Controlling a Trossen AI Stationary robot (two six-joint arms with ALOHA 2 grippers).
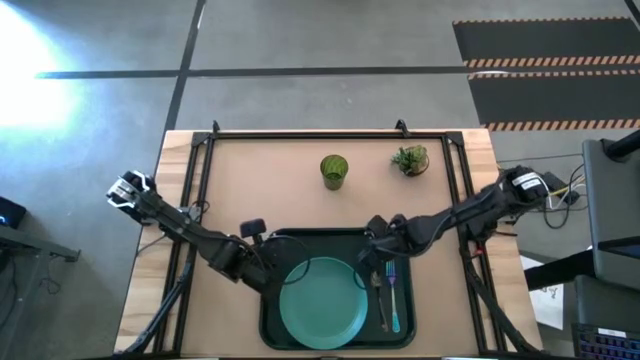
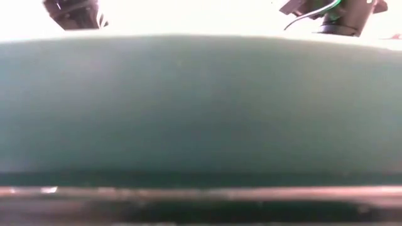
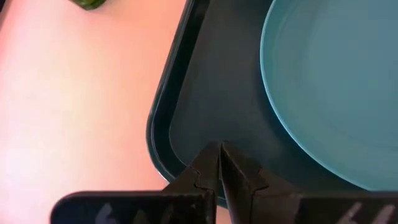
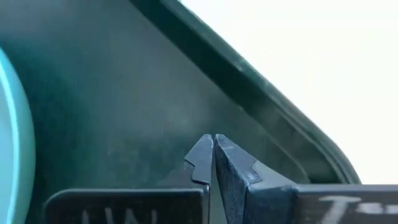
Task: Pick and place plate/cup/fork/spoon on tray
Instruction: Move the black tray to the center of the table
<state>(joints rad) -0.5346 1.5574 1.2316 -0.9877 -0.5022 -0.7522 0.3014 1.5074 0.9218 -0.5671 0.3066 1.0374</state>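
The dark green tray (image 1: 275, 325) lies at the table's near middle. The teal plate (image 1: 322, 303) lies flat on its floor and also shows in the left wrist view (image 3: 336, 81). The bluish fork (image 1: 396, 305) and the darker spoon (image 1: 383, 298) lie side by side on the tray's right part. The olive cup (image 1: 334, 171) stands upright on the table beyond the tray. My left gripper (image 3: 221, 152) is shut and empty over the tray's far left corner (image 3: 163, 134). My right gripper (image 4: 213, 142) is shut and empty over the tray's floor (image 4: 124, 106) near its far right rim.
A small spiky potted plant (image 1: 410, 160) stands on the table to the right of the cup. A dark frame (image 1: 330, 135) runs along the table's far edge and sides. In the low view the tray's wall (image 2: 201, 107) fills the picture.
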